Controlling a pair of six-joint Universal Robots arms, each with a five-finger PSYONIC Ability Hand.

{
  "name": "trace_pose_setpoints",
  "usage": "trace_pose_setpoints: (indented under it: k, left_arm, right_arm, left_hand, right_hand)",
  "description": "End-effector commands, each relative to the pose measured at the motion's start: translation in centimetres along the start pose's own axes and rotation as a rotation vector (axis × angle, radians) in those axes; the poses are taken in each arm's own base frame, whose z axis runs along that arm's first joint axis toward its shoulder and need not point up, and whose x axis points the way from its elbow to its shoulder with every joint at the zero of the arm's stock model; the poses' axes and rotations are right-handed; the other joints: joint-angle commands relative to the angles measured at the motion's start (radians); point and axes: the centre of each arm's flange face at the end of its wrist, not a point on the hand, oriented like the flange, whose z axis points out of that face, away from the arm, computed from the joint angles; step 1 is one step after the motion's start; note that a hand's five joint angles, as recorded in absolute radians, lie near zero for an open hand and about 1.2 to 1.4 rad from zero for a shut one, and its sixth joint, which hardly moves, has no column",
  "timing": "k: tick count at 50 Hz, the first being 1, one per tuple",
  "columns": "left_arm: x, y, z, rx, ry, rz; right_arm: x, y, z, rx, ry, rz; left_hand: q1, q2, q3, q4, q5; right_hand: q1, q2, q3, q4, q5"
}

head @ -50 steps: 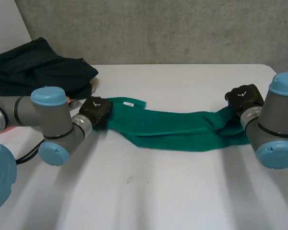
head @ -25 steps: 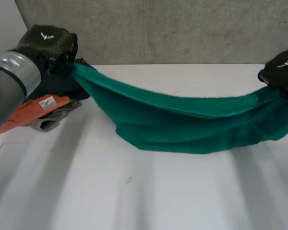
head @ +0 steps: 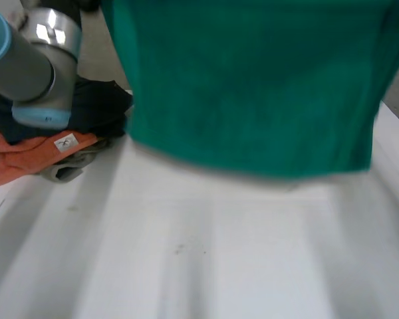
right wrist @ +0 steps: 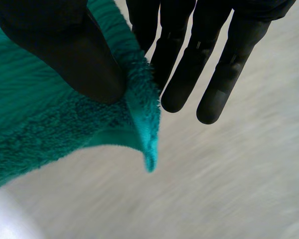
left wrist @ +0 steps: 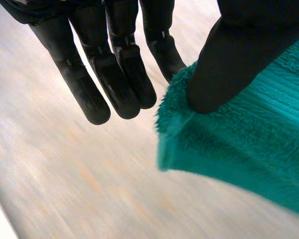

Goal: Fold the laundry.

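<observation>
Green towel [head: 253,86] is pinched at a corner by each thumb against straight fingers, left hand [left wrist: 224,64] and right hand [right wrist: 70,55]. It hangs spread above the white table [head: 219,259]. No fold made yet, I'd say; the clothes pile [head: 33,156] beside it waits too.

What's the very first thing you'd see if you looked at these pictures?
The big green towel, hanging spread wide above the white table in the head view. The left hand and the right hand each pinch a corner of it between thumb and fingers. Beside the left arm lies a pile of dark and orange clothes.
</observation>
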Motion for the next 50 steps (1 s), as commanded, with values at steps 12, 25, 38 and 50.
trace_pose_setpoints:
  k: [12, 25, 38, 50]
  left_arm:
    - [1.8, 3.8, -3.5, -0.106, 0.024, -0.119]
    - [7.7, 9.6, -16.8, -0.635, 0.304, -0.103]
    - [4.2, 1.2, -29.0, -1.256, 0.752, 0.175]
    - [3.9, 0.9, -27.6, -1.143, 0.736, 0.24]
  right_arm:
    - [-4.0, 2.6, -2.0, 0.009, -0.123, 0.076]
    - [-12.0, 13.7, -11.1, -0.463, -0.524, -0.035]
    - [-5.4, 9.1, -20.6, -0.788, -0.905, -0.285]
    - [-4.2, 11.7, -21.6, -0.795, -0.909, -0.419]
  left_hand:
    - [0.245, 0.199, 0.204, 0.196, 0.248]
    - [0.245, 0.199, 0.204, 0.196, 0.248]
    - [0.245, 0.199, 0.204, 0.196, 0.248]
    - [0.245, 0.199, 0.204, 0.196, 0.248]
  right_hand:
    - [0.273, 0.222, 0.206, 0.2, 0.208]
    - [0.273, 0.222, 0.206, 0.2, 0.208]
    - [0.273, 0.222, 0.206, 0.2, 0.208]
    - [0.273, 0.222, 0.206, 0.2, 0.208]
